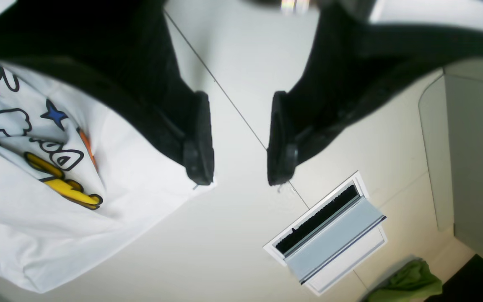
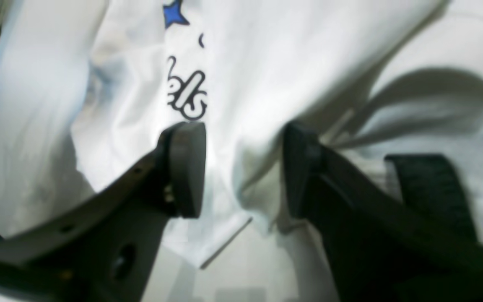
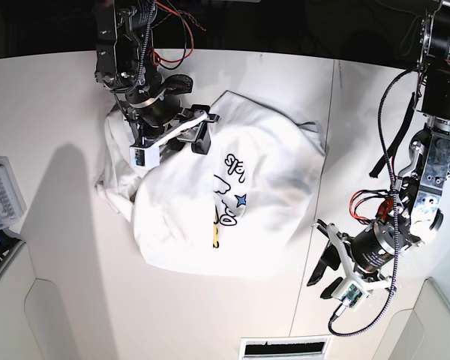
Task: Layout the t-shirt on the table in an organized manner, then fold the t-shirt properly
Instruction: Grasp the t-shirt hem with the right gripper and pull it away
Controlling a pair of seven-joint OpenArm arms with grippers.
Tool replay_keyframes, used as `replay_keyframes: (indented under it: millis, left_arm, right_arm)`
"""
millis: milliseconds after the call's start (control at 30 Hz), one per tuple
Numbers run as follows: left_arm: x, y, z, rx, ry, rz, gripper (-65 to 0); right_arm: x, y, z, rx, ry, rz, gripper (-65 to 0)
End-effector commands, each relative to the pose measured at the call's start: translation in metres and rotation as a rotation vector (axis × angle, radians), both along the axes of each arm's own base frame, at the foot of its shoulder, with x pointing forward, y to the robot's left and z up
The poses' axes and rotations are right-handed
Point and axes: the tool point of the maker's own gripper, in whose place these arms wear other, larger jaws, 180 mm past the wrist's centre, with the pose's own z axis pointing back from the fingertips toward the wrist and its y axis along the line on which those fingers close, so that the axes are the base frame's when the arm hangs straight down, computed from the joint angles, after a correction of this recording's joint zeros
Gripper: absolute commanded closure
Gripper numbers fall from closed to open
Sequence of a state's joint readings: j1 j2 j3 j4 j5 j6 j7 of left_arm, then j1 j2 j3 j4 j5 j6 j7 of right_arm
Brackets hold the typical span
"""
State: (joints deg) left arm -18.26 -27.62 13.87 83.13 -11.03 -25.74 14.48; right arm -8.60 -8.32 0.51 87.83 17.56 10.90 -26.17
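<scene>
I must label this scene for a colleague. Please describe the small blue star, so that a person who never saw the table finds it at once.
Start at the off-white table, then the crumpled white t-shirt near its middle. On the print at the shirt's centre sits the blue star. It is the only solid blue shape; the marks around it are dark outlined letters and a yellow patch.

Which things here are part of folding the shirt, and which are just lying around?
Part of the job:
- t-shirt, crumpled, print partly showing
- table under it
- left gripper, open over bare table beside the shirt
- right gripper, open over the shirt

Just lying about:
- slotted vent in the tabletop
- green cloth past the table edge
- small grey tray
</scene>
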Motion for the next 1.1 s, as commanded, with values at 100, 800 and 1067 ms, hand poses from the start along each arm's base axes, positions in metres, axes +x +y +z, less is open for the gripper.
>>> replay_keyframes:
  millis: [100,800,1067]
  left_arm:
    - [0.008,0.002,0.024,-0.015,-0.066,0.0,-25.1]
    - [0.008,0.003,0.023,-0.01,-0.064,0.001,-25.1]
    - [0.007,0.003,0.021,-0.01,-0.059,0.002,-25.1]
  right_arm:
    - [0.015,0.002,0.015,0.02,-0.055,-0.012,-28.6]
    - [0.124,-0.003,0.116,-0.133,-0.389,0.05,0.0]
    - [0.189,-0.035,0.204,-0.384,-0.612,0.018,0.0]
